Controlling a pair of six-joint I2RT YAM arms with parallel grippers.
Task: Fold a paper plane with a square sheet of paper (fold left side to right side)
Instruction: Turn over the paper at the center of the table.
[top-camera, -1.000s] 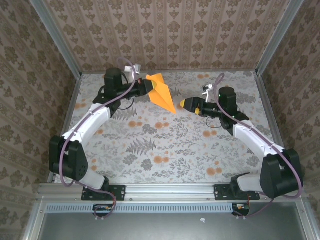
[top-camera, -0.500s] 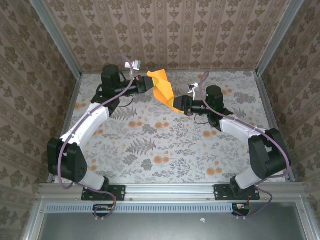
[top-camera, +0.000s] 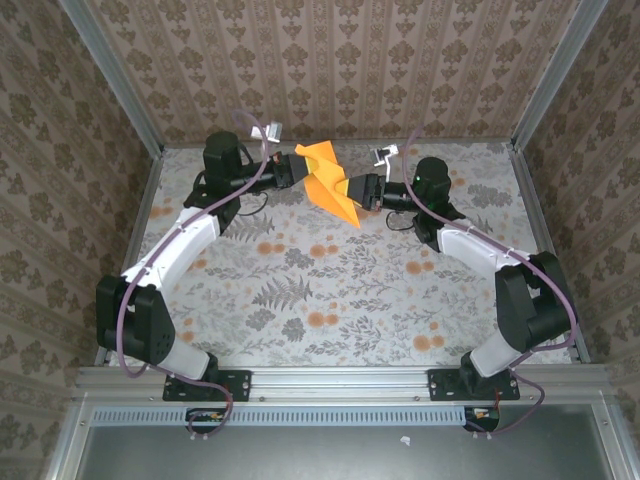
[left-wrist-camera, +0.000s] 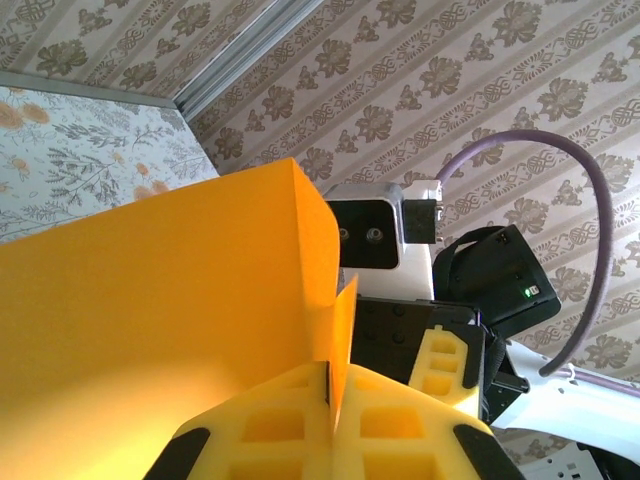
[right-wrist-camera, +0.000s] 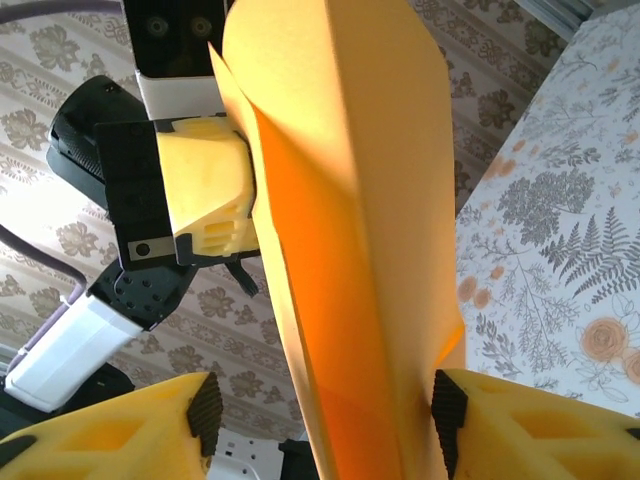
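Left gripper (top-camera: 288, 172) pinches the folded orange paper (top-camera: 328, 180); right gripper (top-camera: 362, 191) sits opposite, jaws partly open around its pointed end.

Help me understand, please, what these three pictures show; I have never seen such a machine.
It is a robot with a left arm and a right arm on a table covered by a flowered cloth. The wide picture is from a fixed camera above and behind them; the other two are from a camera on each wrist. The left fingers are shut on a folded orange paper, holding it above the cloth. The right fingers stand open on either side of the paper, not yet gripping.
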